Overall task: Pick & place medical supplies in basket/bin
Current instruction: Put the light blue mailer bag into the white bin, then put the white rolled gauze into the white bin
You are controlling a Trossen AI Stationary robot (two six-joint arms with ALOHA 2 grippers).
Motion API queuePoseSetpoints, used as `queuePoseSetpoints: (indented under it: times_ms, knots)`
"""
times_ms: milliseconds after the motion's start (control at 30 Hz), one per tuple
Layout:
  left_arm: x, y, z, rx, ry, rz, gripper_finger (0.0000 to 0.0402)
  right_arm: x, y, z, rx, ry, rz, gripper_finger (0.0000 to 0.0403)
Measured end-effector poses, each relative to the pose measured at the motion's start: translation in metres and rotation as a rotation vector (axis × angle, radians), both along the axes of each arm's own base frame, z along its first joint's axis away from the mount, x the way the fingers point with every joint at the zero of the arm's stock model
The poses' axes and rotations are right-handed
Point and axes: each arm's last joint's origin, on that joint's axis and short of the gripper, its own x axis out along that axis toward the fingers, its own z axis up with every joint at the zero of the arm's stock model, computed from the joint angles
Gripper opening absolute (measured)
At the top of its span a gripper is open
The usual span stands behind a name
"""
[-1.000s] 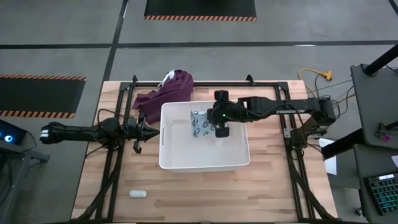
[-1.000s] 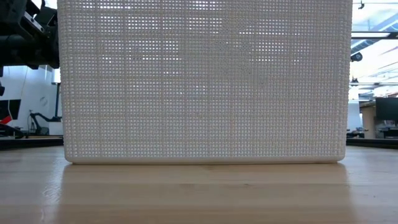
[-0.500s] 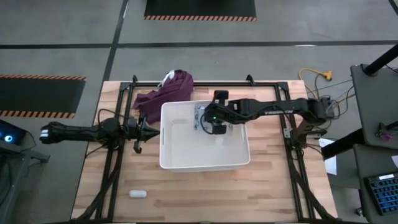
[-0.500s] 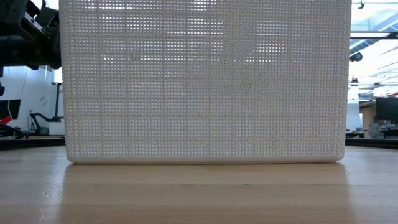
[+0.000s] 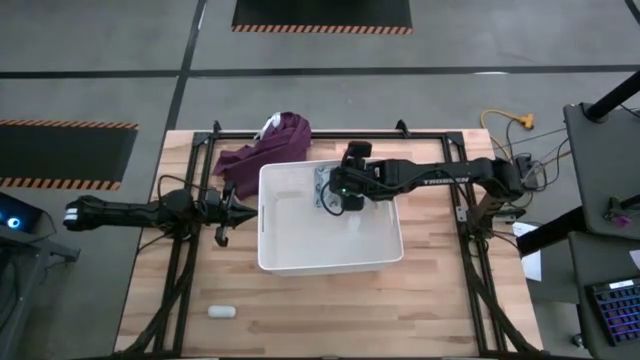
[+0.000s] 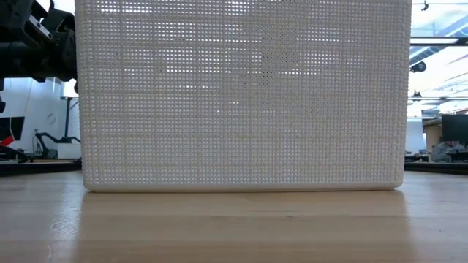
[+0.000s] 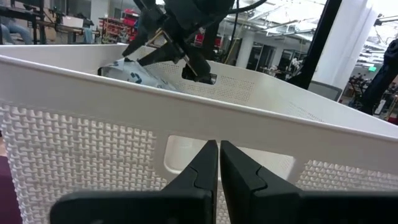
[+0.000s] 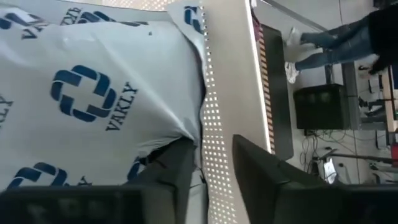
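The white bin [image 5: 330, 250] stands mid-table and fills the low view [image 6: 241, 95]. My right gripper [image 5: 336, 194] reaches into the bin from the table's right, by the far wall, opening to let go of the grey-green packet [image 5: 322, 186] printed with blue logos [image 8: 93, 93]. My left gripper [image 5: 223, 214] is shut and waits just outside the bin's left wall, facing its handle cut-out [image 7: 186, 155]. The white oblong piece [image 5: 221, 311] lies flat on the table near the near-left corner. The orange tube and the white bottle are out of view. My right gripper is letting go of the packet at one edge [image 8: 189, 134], where its creases run together between the two fingers [image 8: 177, 165]. The fingers come at a slant from the table's right. The packet stands tilted up against the bin's far wall [image 8: 212, 93], showing above the left rim [image 7: 134, 71]. Its lower end is hidden.
A purple cloth [image 5: 268, 148] lies bunched at the bin's far-left corner. Black frame rails [image 5: 180, 270] run along both table sides. Bare wood [image 5: 330, 310] lies between the bin and the near edge. People and equipment show in the room behind.
My right gripper has moved toward the bin's far wall and a little left, taking the packet along. The packet, held up in my right gripper before, now stands tipped up against the far wall. The bin has slid slightly toward the table's right.
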Motion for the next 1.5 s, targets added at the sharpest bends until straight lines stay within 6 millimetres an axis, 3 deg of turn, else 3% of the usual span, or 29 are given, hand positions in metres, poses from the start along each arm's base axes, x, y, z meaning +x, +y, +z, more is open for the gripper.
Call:
queuePoseSetpoints:
  times_ms: [433, 800, 1033, 1267, 1333, 1500]
  knots:
    - [0.0, 0.0, 0.0, 0.0, 0.0, 0.0, 0.0, -0.001, 0.002, 0.009, -0.116, 0.003, -0.031, 0.0215]
    - [0.0, 0.0, 0.0, 0.0, 0.0, 0.0, 0.0, 0.003, 0.009, 0.058, -0.004, -0.133, 0.034, 0.0224]
    - [0.0, 0.0, 0.0, 0.0, 0.0, 0.0, 0.0, 0.004, 0.01, 0.076, 0.038, -0.175, 0.102, 0.0224]
    - [0.0, 0.0, 0.0, 0.0, 0.0, 0.0, 0.0, 0.001, 0.01, 0.103, 0.075, -0.29, 0.051, 0.0224]
    - [0.0, 0.0, 0.0, 0.0, 0.0, 0.0, 0.0, -0.003, 0.011, 0.116, 0.133, -0.347, 0.042, 0.0224]
    - [0.0, 0.0, 0.0, 0.0, -0.001, 0.0, 0.0, -0.022, 0.02, 0.145, 0.532, -0.493, 0.22, 0.0224]
